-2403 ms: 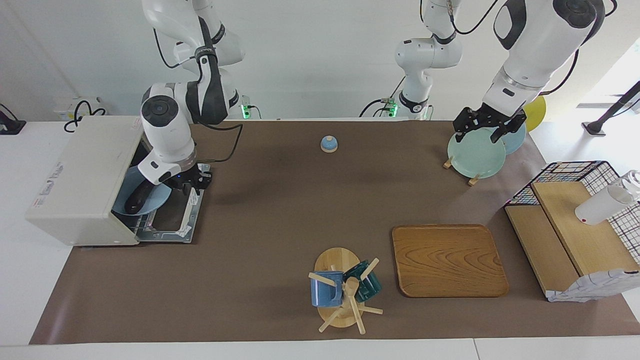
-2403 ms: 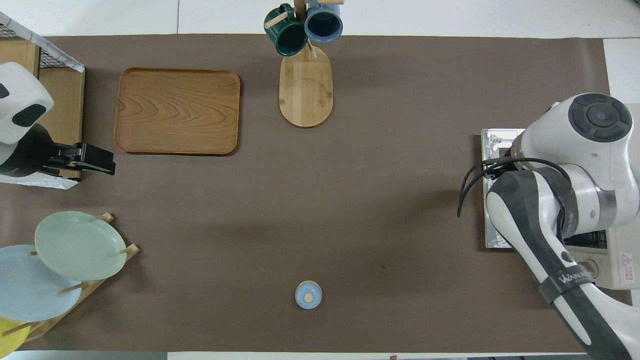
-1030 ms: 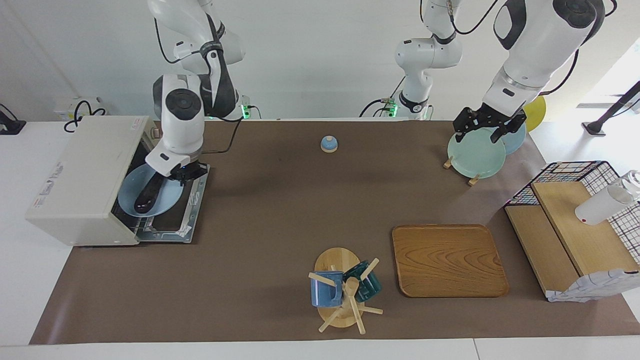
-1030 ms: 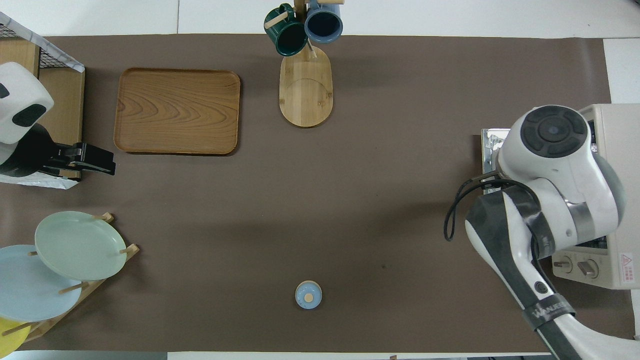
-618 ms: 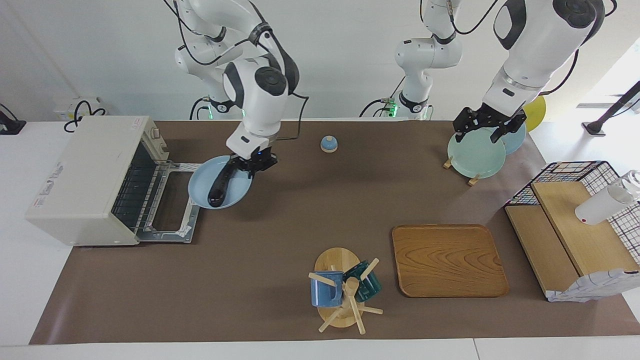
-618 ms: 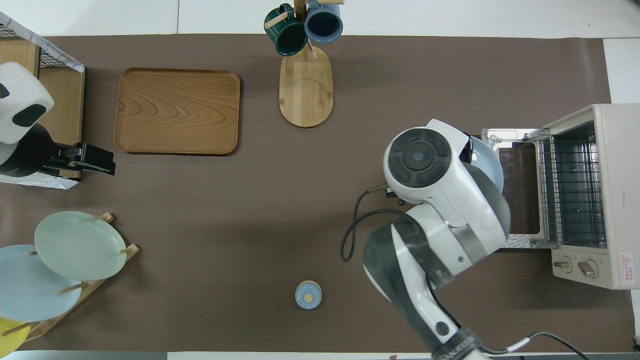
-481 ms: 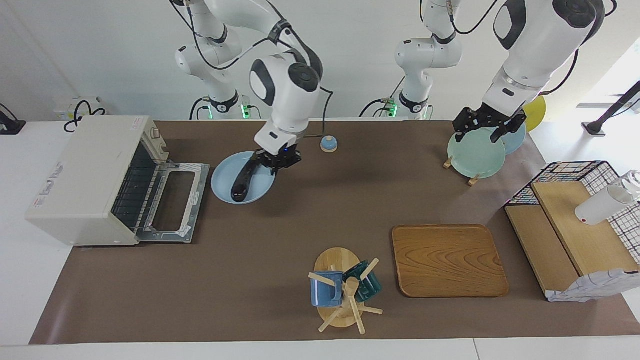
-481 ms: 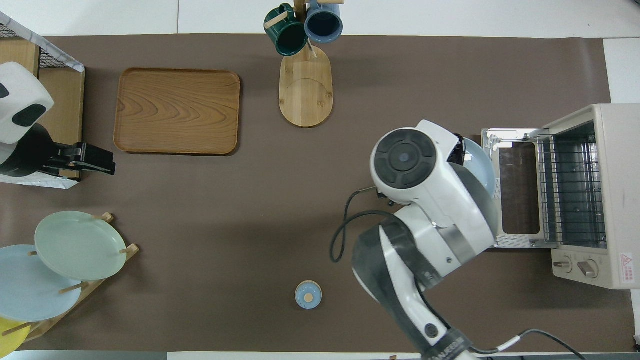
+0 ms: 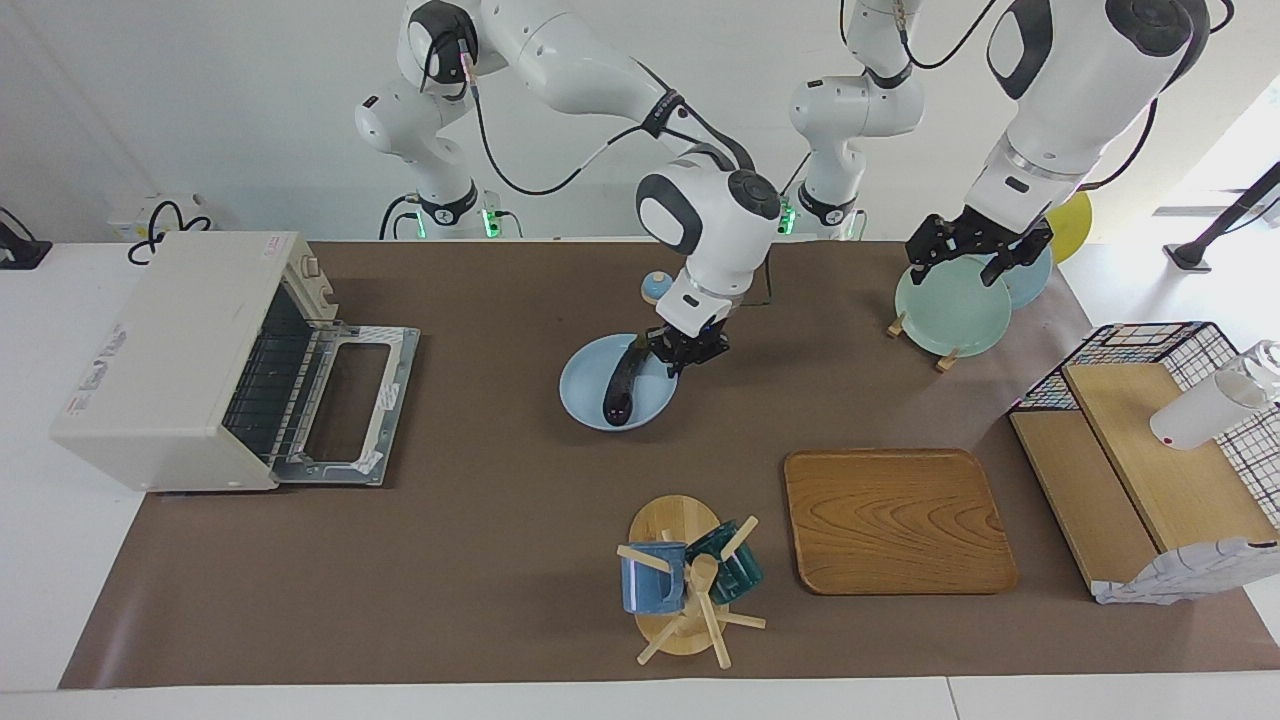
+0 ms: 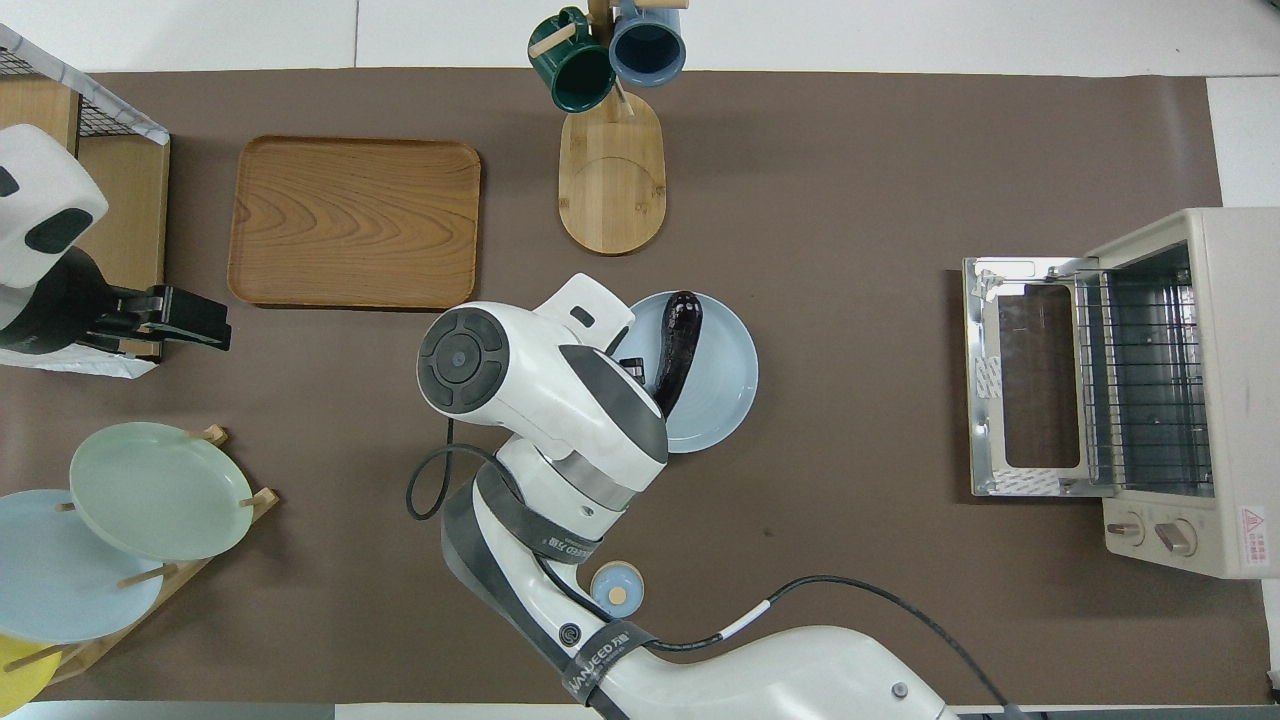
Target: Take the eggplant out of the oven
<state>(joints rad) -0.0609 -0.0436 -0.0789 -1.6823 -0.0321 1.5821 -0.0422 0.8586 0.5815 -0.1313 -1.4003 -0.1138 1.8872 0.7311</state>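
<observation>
The right gripper [image 9: 688, 350] pinched the plate [image 9: 585, 398] rim; the eggplant [image 9: 622, 383] ran lengthwise away from it, clear of the oven [image 9: 160, 360]

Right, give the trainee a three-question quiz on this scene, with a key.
1. True or false: the eggplant lies inside the oven.
2. What does the right tool grip? A) the blue plate B) a mug C) the wooden tray
3. Fill in: the oven's door is ___.

Key: 1. False, it lies on the blue plate at mid-table. 2. A. 3. Open. The left tool waits beside the wooden shelf.
</observation>
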